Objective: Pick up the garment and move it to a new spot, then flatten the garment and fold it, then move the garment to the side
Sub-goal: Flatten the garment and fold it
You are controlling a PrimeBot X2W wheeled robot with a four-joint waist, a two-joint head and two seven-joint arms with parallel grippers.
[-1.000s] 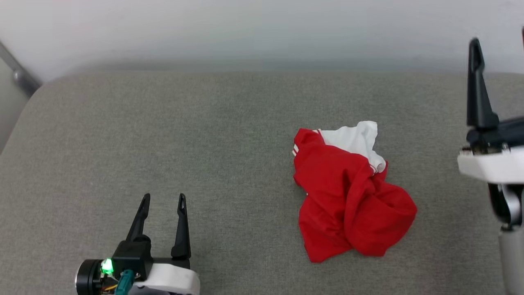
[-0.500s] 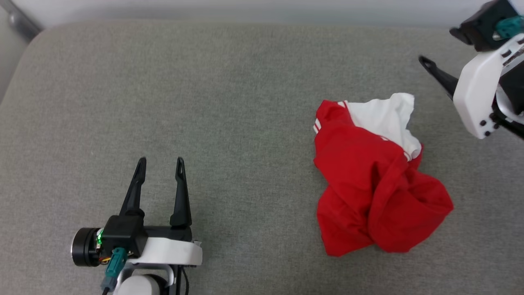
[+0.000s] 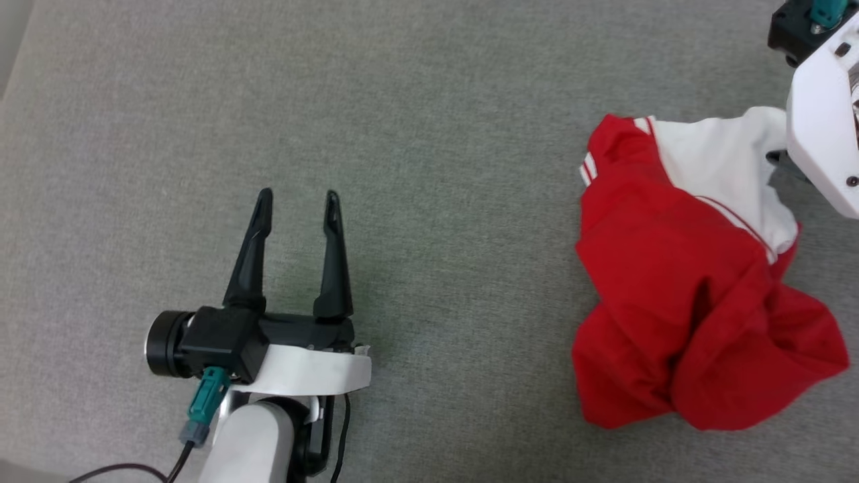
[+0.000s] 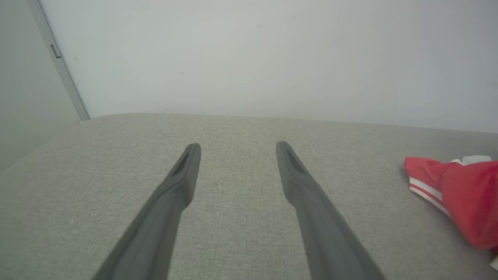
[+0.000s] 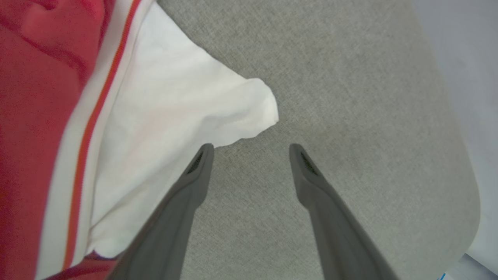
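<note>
Right wrist view: right tool (image 5: pixel 251 149) spread wide, empty, one fingertip at the white sleeve (image 5: pixel 175 97) edge, contact unclear; a good pick, I judge, means shifting toward 9 o'clock to straddle a thick fold before closing; head view: garment (image 3: pixel 678 288) lies crumpled at 3 o'clock on the grey fabric surface (image 3: pixel 402 100); left tool (image 3: pixel 295 201) wide, empty, at 7 o'clock.

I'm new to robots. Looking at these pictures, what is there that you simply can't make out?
- The garment, head view: crumpled folds hide most of its cloth, so any print is unseen.
- The garment, left wrist view: cut off by the right edge.
- The right gripper, head view: its jaws are mostly hidden behind its own white wrist casing.
- Right wrist view: one jaw overlaps the white sleeve; touching or hovering, I cannot tell.
</note>
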